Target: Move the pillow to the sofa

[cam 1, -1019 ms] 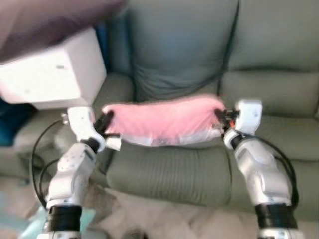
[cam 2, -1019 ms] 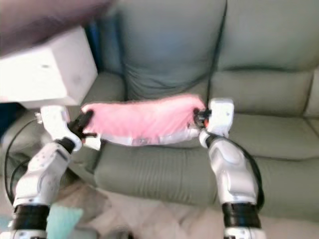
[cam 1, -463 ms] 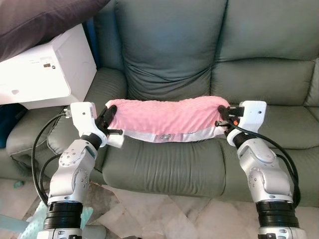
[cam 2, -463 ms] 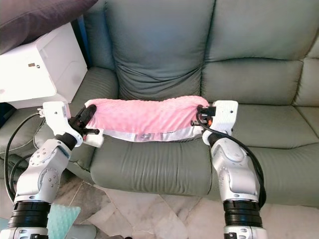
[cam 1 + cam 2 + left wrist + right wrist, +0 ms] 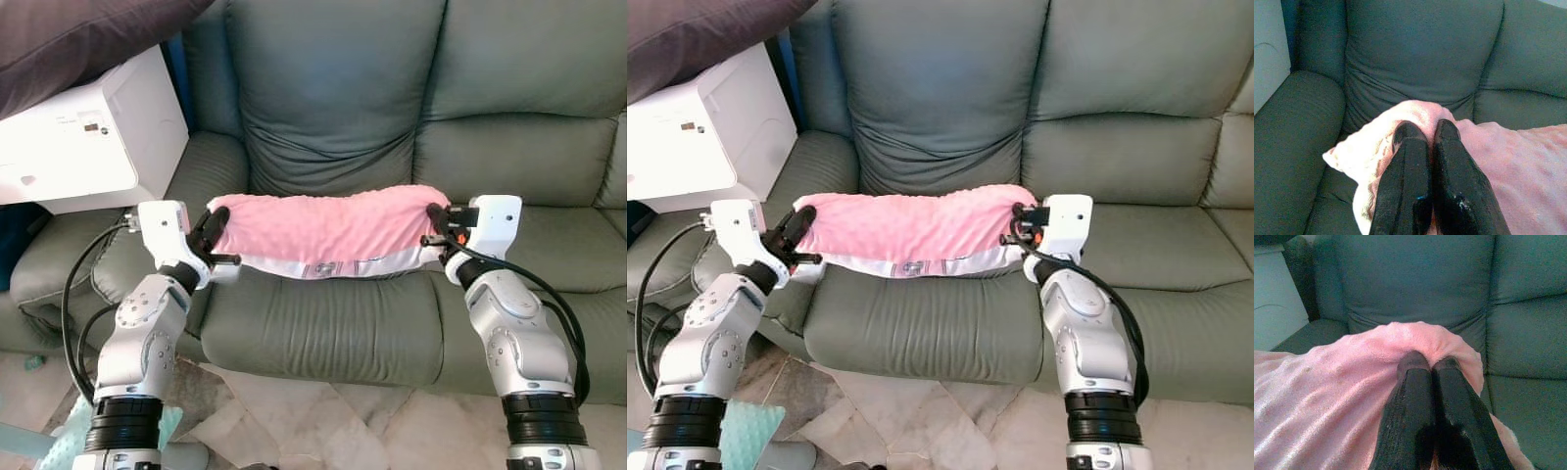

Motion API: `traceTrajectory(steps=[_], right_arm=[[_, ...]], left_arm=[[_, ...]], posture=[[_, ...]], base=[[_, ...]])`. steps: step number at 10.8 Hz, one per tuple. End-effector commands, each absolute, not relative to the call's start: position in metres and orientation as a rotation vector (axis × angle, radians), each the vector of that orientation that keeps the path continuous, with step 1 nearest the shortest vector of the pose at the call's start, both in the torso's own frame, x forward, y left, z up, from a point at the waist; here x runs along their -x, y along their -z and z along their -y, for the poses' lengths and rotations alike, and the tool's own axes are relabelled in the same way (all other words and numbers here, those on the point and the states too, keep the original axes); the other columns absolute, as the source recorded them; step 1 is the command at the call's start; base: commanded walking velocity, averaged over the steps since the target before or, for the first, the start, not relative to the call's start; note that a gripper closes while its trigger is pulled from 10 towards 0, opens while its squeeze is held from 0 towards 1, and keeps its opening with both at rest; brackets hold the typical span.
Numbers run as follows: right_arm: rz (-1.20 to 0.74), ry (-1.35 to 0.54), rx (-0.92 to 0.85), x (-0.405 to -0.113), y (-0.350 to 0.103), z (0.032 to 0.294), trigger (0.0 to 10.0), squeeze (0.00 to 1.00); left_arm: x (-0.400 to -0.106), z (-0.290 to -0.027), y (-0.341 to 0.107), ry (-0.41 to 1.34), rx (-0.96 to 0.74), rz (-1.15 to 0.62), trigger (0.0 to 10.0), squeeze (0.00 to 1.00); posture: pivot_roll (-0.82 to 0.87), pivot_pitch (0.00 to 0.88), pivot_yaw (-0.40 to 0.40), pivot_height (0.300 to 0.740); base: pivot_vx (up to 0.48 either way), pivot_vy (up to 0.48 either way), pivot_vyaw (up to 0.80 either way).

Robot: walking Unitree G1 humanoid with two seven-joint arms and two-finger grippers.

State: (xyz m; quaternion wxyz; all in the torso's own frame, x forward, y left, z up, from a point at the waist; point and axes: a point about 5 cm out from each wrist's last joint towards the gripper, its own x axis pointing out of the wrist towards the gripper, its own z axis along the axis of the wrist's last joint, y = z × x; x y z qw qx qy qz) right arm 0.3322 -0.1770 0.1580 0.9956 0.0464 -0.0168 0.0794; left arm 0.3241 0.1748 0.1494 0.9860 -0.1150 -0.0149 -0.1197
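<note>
Pink pillow (image 5: 323,227) held stretched between both arms, above the front of the green sofa (image 5: 333,108) seat cushion (image 5: 323,328), long side running left to right, white underside edge sagging slightly in the middle. Left gripper (image 5: 211,238) at the pillow's left end, jaws clenched on the fabric; in the left wrist view, two black fingers (image 5: 1405,181) pressed side by side with the pink corner bunched over their tips. Right gripper (image 5: 437,223) at the pillow's right end, jaws likewise clenched on the pillow; in the right wrist view, the black fingers (image 5: 1415,416) close together, pink plush folded around the tips and spreading away across the frame. Pillow not yet resting on the seat, hanging just in front of the sofa's backrest (image 5: 328,88). Silver forearms angled up and inward from below, black cables looping beside each. White box-shaped appliance (image 5: 88,142) standing on the sofa's left armrest area, well apart from the pillow, with a dark purple cushion (image 5: 78,39) lying on top of it. Tiled floor (image 5: 323,421) in front of the sofa, between the arms.
</note>
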Motion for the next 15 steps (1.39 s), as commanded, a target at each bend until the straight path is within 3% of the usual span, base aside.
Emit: traceTrajectory(steps=[1, 8, 12, 15], right_arm=[[0.06, -0.164, -0.091, -0.3353, -0.1649, 0.176, 10.0, 0.0], [0.054, -0.171, -0.078, -0.334, -0.164, 0.1773, 10.0, 0.0], [0.048, -0.169, -0.078, -0.3322, -0.1622, 0.1783, 10.0, 0.0], [0.049, -0.168, -0.08, -0.3318, -0.1621, 0.1786, 10.0, 0.0]], left_arm=[[-0.3238, -0.1764, -0.1547, 0.234, 0.219, 0.05, 10.0, 0.0], [-0.3222, -0.1733, -0.1494, 0.235, 0.226, 0.039, 10.0, 0.0], [-0.3215, -0.1731, -0.1478, 0.233, 0.225, 0.031, 10.0, 0.0], [-0.3211, -0.1734, -0.1477, 0.235, 0.222, 0.029, 10.0, 0.0]], posture=[[-0.08, 0.079, 0.057, 0.74], [-0.09, 0.079, 0.054, 0.735], [-0.09, 0.087, 0.056, 0.655], [-0.09, 0.091, 0.054, 0.645]], base=[[0.0, 0.0, 0.0], [0.0, 0.0, 0.0], [0.0, 0.0, 0.0], [0.0, 0.0, 0.0]])
